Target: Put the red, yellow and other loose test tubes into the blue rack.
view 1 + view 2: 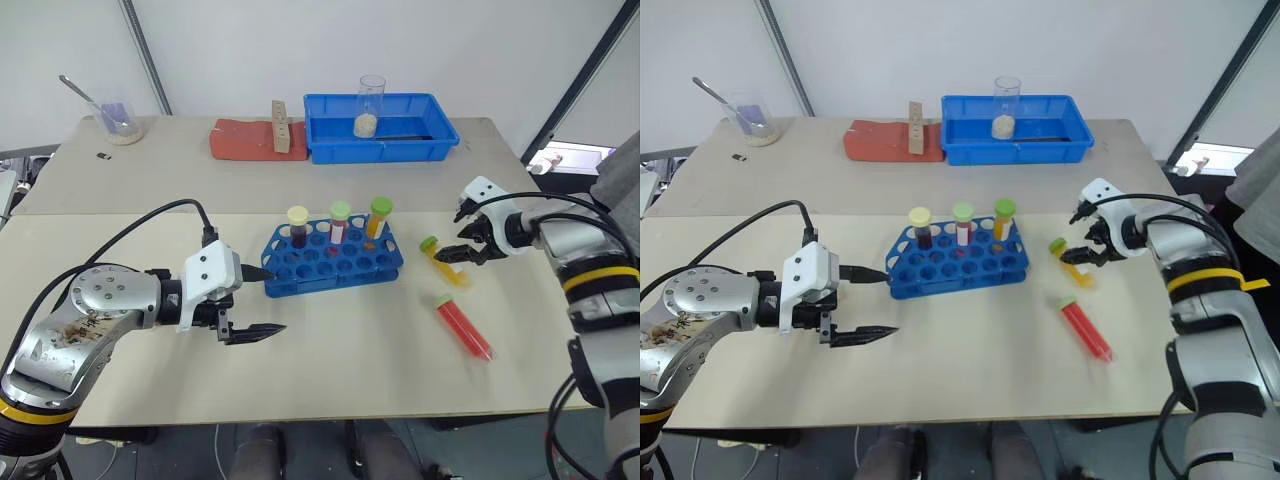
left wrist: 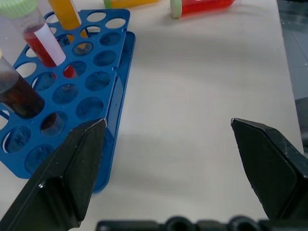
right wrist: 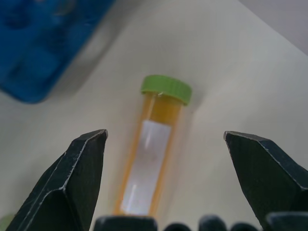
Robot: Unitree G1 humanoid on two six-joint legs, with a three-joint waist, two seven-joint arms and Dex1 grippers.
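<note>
Tubes Half Racked, Both Pincers Wide

Rack of glossy blue plastic stands near the middle of the matte beige desk, its top a grid of round holes. Three clear capped tubes stand upright in its back row: a dark red-brown one with a pale-yellow cap, a red one with a green cap and a white label, and a yellow-orange one with a green cap.

Two more cylindrical tubes lie flat on the desk to the right of the rack. The yellow-orange tube, with a ribbed green screw cap and a white label strip, lies nearer the rack. The bright red tube with a green cap lies closer to the desk's front edge, apart from the other.

The right pincer hovers just over the lying yellow-orange tube, its pointed black fingers spread wide on either side of it and not touching. The left pincer hangs beside the rack's left end, its wedge-shaped fingers likewise wide apart and empty; one finger is just beside the rack's corner.

At the back of the desk sit a rectangular blue bin holding a clear glass, a flat red pad, a wooden block, and a small bowl with a metal spoon.
</note>
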